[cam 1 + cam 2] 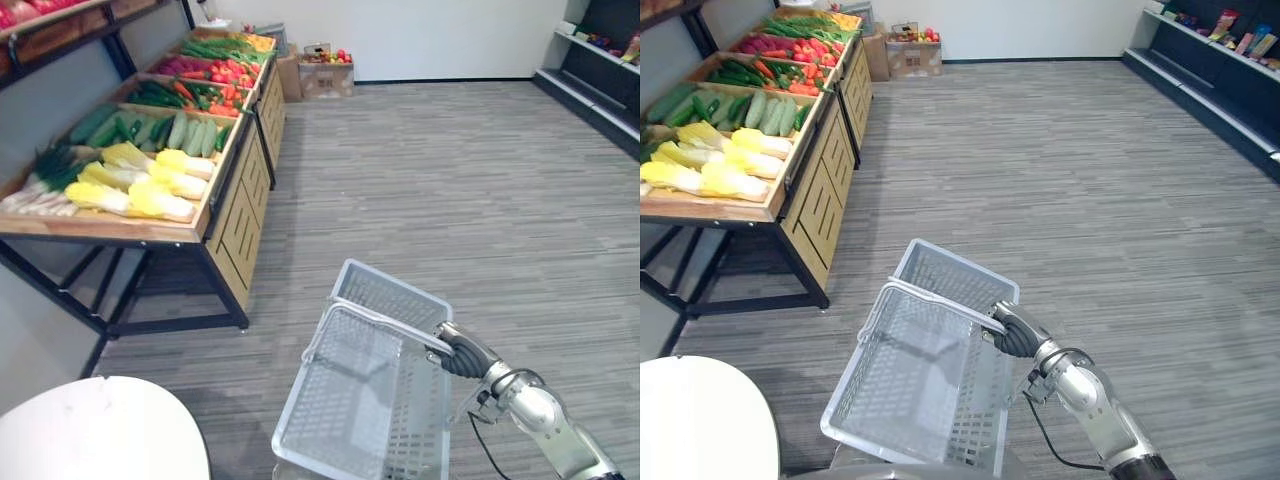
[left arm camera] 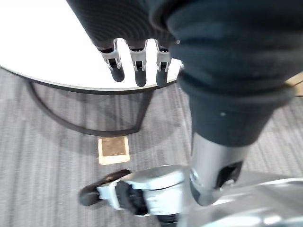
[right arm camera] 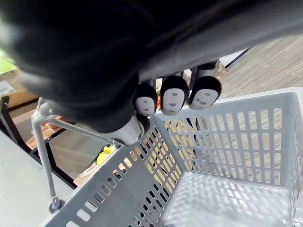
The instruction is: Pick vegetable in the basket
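We get both head eyes looking down and forward, sharing the grey basket near and the produce stand far left. Left wrist view faces down at the white table; right wrist view sits close above the basket.

The basket is pale grey plastic with slotted walls. It sits near, just right of centre, tilted and hanging clear of the floor by its thin handles, which the right robot hand grips at its right rim. The vegetables lie well apart from it on the wooden table at far left. Yellow-white cabbages are nearest, then cucumbers, with red and green ones beyond.
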{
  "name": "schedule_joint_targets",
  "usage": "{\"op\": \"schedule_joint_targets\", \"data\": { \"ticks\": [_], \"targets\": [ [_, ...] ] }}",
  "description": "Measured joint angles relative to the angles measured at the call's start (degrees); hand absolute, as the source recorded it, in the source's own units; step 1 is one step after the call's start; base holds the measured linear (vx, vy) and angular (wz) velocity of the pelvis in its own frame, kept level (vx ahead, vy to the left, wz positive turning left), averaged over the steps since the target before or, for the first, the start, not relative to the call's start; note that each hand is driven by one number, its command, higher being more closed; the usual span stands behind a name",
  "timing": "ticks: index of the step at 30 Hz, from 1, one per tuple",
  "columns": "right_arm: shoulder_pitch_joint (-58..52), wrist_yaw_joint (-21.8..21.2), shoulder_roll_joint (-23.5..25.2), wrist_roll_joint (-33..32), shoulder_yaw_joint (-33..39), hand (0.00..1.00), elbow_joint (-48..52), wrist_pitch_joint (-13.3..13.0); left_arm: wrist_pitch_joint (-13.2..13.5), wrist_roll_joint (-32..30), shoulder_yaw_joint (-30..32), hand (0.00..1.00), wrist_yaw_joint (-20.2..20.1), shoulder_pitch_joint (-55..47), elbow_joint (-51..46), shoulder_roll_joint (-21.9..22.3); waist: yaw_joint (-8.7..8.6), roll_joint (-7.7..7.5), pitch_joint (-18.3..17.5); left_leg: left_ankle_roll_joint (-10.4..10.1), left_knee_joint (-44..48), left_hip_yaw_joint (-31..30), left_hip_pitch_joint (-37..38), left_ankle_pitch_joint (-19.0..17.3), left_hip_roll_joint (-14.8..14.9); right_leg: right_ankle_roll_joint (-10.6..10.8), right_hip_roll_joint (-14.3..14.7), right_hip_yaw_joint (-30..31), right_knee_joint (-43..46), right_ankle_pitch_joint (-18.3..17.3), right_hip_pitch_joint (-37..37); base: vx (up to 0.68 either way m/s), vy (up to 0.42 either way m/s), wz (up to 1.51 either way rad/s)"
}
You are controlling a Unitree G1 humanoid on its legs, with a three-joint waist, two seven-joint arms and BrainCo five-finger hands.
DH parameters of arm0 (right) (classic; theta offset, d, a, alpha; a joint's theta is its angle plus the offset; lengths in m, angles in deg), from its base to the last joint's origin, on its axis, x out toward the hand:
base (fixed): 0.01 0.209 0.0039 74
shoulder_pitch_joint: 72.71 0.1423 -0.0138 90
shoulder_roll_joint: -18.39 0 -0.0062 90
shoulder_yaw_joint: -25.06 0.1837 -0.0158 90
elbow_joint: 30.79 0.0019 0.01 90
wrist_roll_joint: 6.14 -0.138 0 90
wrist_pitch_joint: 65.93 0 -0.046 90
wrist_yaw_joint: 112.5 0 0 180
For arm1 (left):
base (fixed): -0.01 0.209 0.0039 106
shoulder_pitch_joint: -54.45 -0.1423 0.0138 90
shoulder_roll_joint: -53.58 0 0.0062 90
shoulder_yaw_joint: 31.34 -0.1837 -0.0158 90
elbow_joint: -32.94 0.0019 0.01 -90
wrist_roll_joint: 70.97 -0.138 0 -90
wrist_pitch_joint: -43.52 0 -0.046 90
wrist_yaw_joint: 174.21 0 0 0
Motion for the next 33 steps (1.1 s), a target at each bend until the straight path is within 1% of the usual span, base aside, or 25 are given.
{"op": "schedule_joint_targets", "data": {
  "ticks": [2,4,6,8,10,12,13,14,15,16,17,18,20,21,22,23,24,25,26,27,28,29,31,32,33],
  "targets": [
    [2.24,0.35,-0.13,0.0,0.45,1.0,-1.23,0.01,-0.01,-2.06,0.08,0.0,-1.41,-2.79,-0.03,0.8,0.57,0.7,0.42,-1.73,-8.85,-0.41,-1.04,-0.68,-2.39,-0.08,-0.1,0.35,-0.76,-0.01,0.25,0.09,0.008,-0.06],
    [5.47,1.8,0.09,0.15,0.4,1.0,-3.62,0.03,-0.14,-4.29,0.02,0.0,-3.53,-6.0,-0.01,1.16,1.67,0.97,0.55,-2.81,-24.99,-0.73,-1.51,2.66,-4.75,-0.28,0.17,0.42,-1.64,-0.14,0.59,0.13,0.054,-0.05],
    [7.27,3.52,-0.23,0.46,0.35,1.0,-6.8,-0.39,-0.5,-4.5,-0.13,0.0,-4.43,-7.81,-0.03,1.73,3.25,2.16,0.18,-3.89,-35.46,-3.39,-1.25,6.62,-4.53,-0.05,1.66,1.56,-1.76,-0.83,0.9,0.21,0.108,-0.27],
    [8.38,4.06,0.03,1.0,0.07,1.0,-9.29,-0.53,-1.37,-6.08,-0.28,0.0,-4.88,-8.53,0.27,2.34,4.14,3.02,0.31,-3.9,-36.38,-4.36,-1.26,9.59,-3.49,0.78,2.33,2.77,0.09,-3.0,0.87,0.23,0.187,-0.4],
    [8.12,4.07,0.25,2.2,-1.18,1.0,-10.11,-0.4,-1.92,-6.62,-0.34,0.0,-5.47,-8.53,1.88,2.16,4.36,1.1,-0.06,-2.15,-34.85,-2.22,-0.35,11.55,-5.57,2.21,-0.54,4.7,3.32,-6.1,0.25,0.28,0.22,-0.38],
    [7.09,4.07,0.34,3.34,-1.77,1.0,-10.01,-0.4,-2.14,-7.53,-0.35,0.0,-6.02,-7.85,2.15,1.61,4.34,-0.18,-1.51,-0.6,-33.22,-0.24,-0.4,10.5,-7.77,4.22,-3.39,5.98,3.84,-7.93,0.71,0.35,0.245,-0.33],
    [6.51,4.06,0.73,3.37,-2.32,1.0,-9.87,-0.4,-1.99,-8.1,-0.28,0.0,-5.98,-7.14,1.82,0.52,4.34,-1.54,-2.12,1.92,-33.02,1.03,0.06,8.29,-9.88,5.7,-5.46,6.65,17.5,-9.62,-2.76,0.43,0.249,-0.02],
    [6.18,4.06,1.29,3.36,-2.4,1.0,-9.84,-0.33,-2.04,-8.18,-0.37,0.0,-5.95,-5.69,1.46,-0.55,3.17,-3.04,-2.11,3.12,-32.12,0.93,0.85,6.92,-11.64,7.07,-7.18,6.82,31.49,-8.45,-5.88,0.46,0.193,0.21],
    [5.92,4.04,2.3,3.41,-2.55,1.0,-9.63,-0.21,-2.11,-8.14,-0.38,0.0,-5.91,-3.95,1.04,-2.63,1.94,-5.64,-2.17,3.95,-30.83,1.14,1.97,4.95,-14.14,7.7,-9.14,6.7,41.65,0.57,-7.52,0.4,0.147,0.3],
    [5.84,4.02,2.5,3.42,-2.89,1.0,-9.43,-0.2,-2.3,-7.97,-0.39,0.0,-5.89,-2.68,0.61,-3.6,1.79,-6.75,-2.55,4.57,-30.39,1.22,2.87,3.41,-15.52,6.49,-11.1,5.95,42.93,3.41,-7.28,0.54,0.169,0.11],
    [5.83,4.02,2.67,3.41,-3.3,1.0,-9.11,-0.18,-2.44,-7.64,-0.54,0.0,-5.84,-0.77,-0.4,-4.16,1.77,-6.89,-2.52,5.3,-31.53,1.22,5.63,2.09,-16.23,3.2,-12.43,4.7,45.13,10.09,-7.68,0.37,0.107,-0.03],
    [5.69,4.02,2.66,3.41,-3.73,1.0,-8.84,-0.12,-2.43,-7.59,-0.62,0.0,-5.75,-0.09,-1.25,-4.24,1.58,-6.55,-2.66,5.54,-32.55,1.08,7.08,1.67,-16.24,2.16,-12.53,4.48,46.25,15.08,-8.38,0.54,0.158,-0.14],
    [5.48,4.03,2.93,3.41,-4.76,1.0,-7.0,0.04,-2.34,-5.89,-1.08,0.0,-4.0,2.3,-3.7,-4.58,1.29,-5.11,-2.2,6.61,-33.66,0.74,10.9,0.62,-15.92,-0.2,-12.69,4.06,52.29,10.33,-12.13,0.4,0.114,-0.15],
    [5.45,4.03,3.39,3.41,-4.87,1.0,-6.13,0.09,-2.36,-3.5,-1.06,0.0,-2.79,4.39,-4.32,-4.52,0.54,-4.88,-2.07,6.81,-34.8,0.59,13.68,0.04,-15.73,0.26,-12.68,2.84,53.08,4.93,-14.67,0.42,0.115,0.04],
    [5.43,4.05,3.8,3.4,-4.86,1.0,-5.22,0.13,-1.78,-1.2,-1.13,0.0,-1.69,6.7,-5.05,-4.47,-0.53,-3.63,-1.41,6.77,-36.35,-0.74,16.2,0.02,-15.37,0.47,-11.81,1.17,50.33,0.9,-17.4,0.51,0.136,0.11],
    [5.41,4.06,3.85,3.4,-4.85,1.0,-4.87,0.14,-1.58,-0.5,-1.13,0.0,-1.36,7.97,-5.55,-4.49,-0.91,-3.46,-1.33,6.76,-37.04,-1.44,17.42,0.02,-15.09,0.66,-11.06,0.36,47.3,-0.52,-18.68,0.42,0.095,0.26],
    [5.13,4.06,4.1,3.4,-4.83,1.0,-4.41,0.14,-0.58,1.2,-1.37,0.0,-0.98,10.07,-6.7,-4.61,-1.68,-2.35,-0.98,6.71,-37.46,-2.92,18.81,0.02,-14.63,0.83,-9.65,-1.09,37.68,-1.19,-20.47,0.42,0.065,0.43],
    [4.07,4.14,4.17,3.4,-4.58,1.0,-3.64,0.13,0.63,1.44,-2.37,0.0,-0.78,12.03,-7.85,-4.63,-2.49,-2.0,-1.08,5.9,-37.35,-4.24,19.99,-0.45,-14.3,2.72,-8.07,-1.12,24.6,0.09,-20.76,0.42,0.044,0.54],
    [3.85,4.15,4.21,3.4,-4.56,1.0,-3.64,0.1,1.29,1.42,-2.83,0.0,-0.54,12.79,-8.37,-4.59,-2.79,-1.97,-1.08,5.17,-37.36,-5.27,20.7,-0.9,-14.26,4.17,-7.24,-0.45,18.02,1.4,-20.76,0.44,-0.002,0.64],
    [3.77,4.48,4.28,3.39,-4.22,1.0,-3.69,0.1,1.82,1.37,-3.34,0.0,0.08,13.64,-8.97,-4.54,-3.16,-2.09,-1.17,3.81,-37.33,-6.85,21.84,-1.75,-14.27,6.65,-5.47,1.96,6.1,4.6,-20.51,0.47,-0.044,0.63],
    [3.72,5.15,4.24,3.33,-3.62,1.0,-3.71,0.09,2.68,1.36,-3.84,0.0,0.51,13.84,-9.21,-4.47,-3.24,-2.25,-1.25,2.38,-37.31,-8.47,23.1,-2.64,-14.37,7.66,-4.7,3.76,-2.78,8.04,-20.18,0.48,-0.063,0.63],
    [3.71,5.17,4.23,3.33,-3.29,1.0,-3.71,0.09,2.98,1.36,-4.19,0.0,0.66,13.81,-9.22,-4.41,-3.2,-2.39,-1.33,1.68,-37.28,-9.38,23.79,-3.11,-14.53,7.88,-4.54,4.06,-4.91,8.79,-20.24,0.61,-0.134,0.71],
    [3.7,4.95,4.19,3.34,-2.29,1.0,-3.75,0.09,4.3,1.28,-4.72,0.0,0.7,12.76,-9.54,-3.73,-3.1,-3.42,-1.86,-1.37,-35.78,-13.09,26.76,-6.41,-14.89,4.89,-4.41,2.82,-5.08,11.52,-19.67,0.6,-0.186,0.79],
    [3.7,4.94,4.17,3.28,-2.07,1.0,-3.73,0.08,4.56,1.28,-4.71,0.0,0.7,12.03,-9.91,-3.72,-3.14,-3.79,-2.21,-1.61,-34.63,-14.0,27.15,-7.8,-15.02,3.16,-4.38,2.06,-4.17,12.54,-19.23,0.6,-0.236,0.84],
    [3.84,4.94,3.6,3.09,-1.3,1.0,-3.97,0.12,4.75,1.26,-4.48,0.0,0.69,11.64,-9.33,-2.87,-3.16,-2.63,-2.18,-1.65,-32.0,-14.61,27.82,-10.52,-13.83,2.37,-3.74,2.3,-0.56,17.4,-19.52,0.73,-0.265,0.37]
  ]
}}
